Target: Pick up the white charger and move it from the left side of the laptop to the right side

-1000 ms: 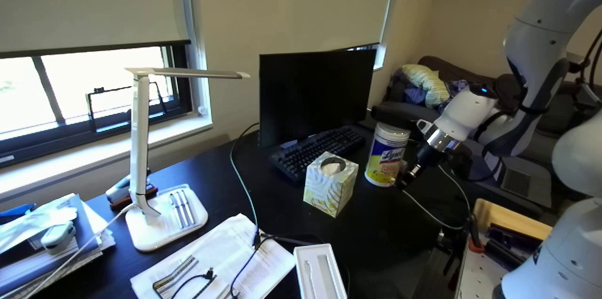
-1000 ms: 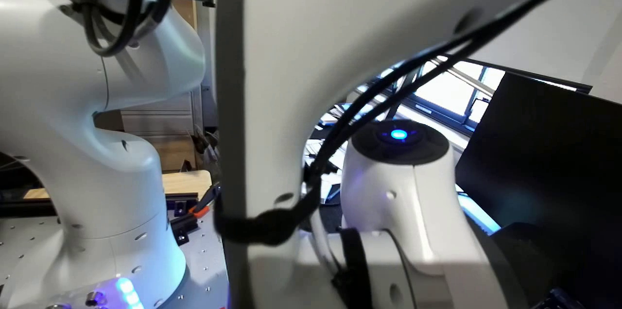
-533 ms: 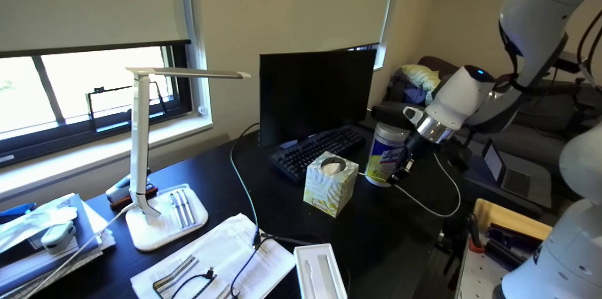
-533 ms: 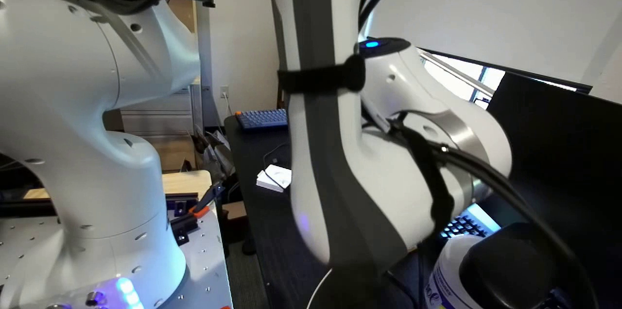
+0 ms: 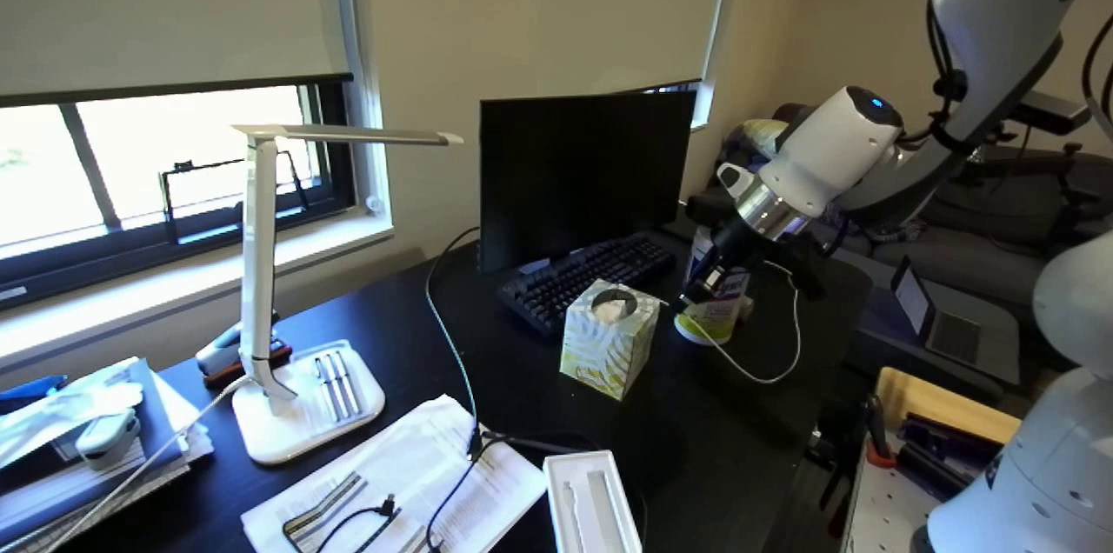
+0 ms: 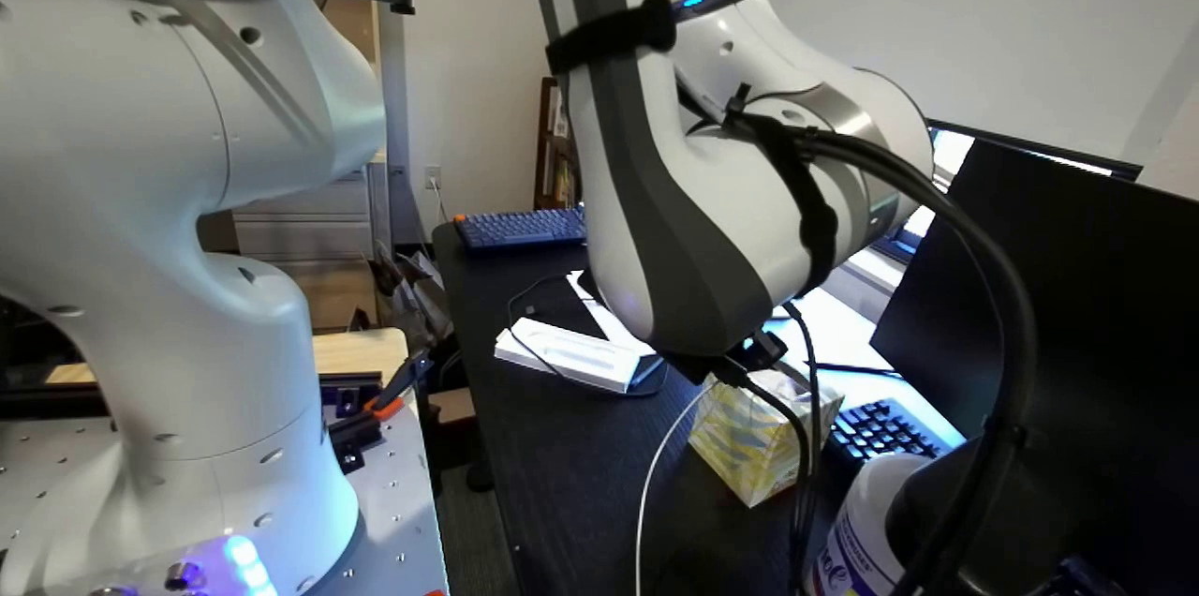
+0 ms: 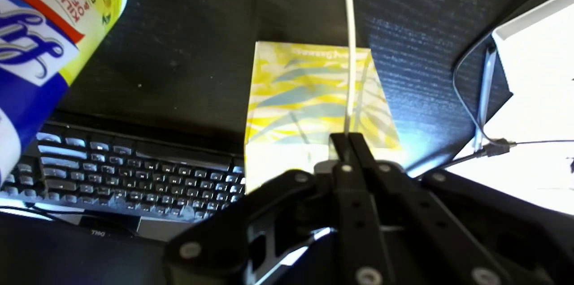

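Observation:
The white charger shows as a thin white cable [image 5: 798, 331]. It also shows in an exterior view [image 6: 644, 502] and in the wrist view [image 7: 350, 47]. My gripper [image 5: 685, 303] is shut on the cable, pinching it between the fingertips [image 7: 349, 137], in the air in front of the wipes canister and beside the tissue box. From the fingers the cable hangs in a loop to the right and rises behind the arm. I cannot make out a charger block. A laptop [image 5: 955, 337] lies open in the background, beyond the desk.
A wipes canister [image 5: 736, 285] and a tissue box [image 5: 604, 349] stand on the black desk. A keyboard [image 5: 639, 259] lies before the monitor [image 5: 583, 179]. A white open box [image 5: 593, 496], papers [image 5: 409, 470] and a desk lamp [image 5: 259, 262] are farther left.
My gripper has moved left in an exterior view, from the canister's right side across its front toward the tissue box. The held white cable has moved along, its loop shifting left.

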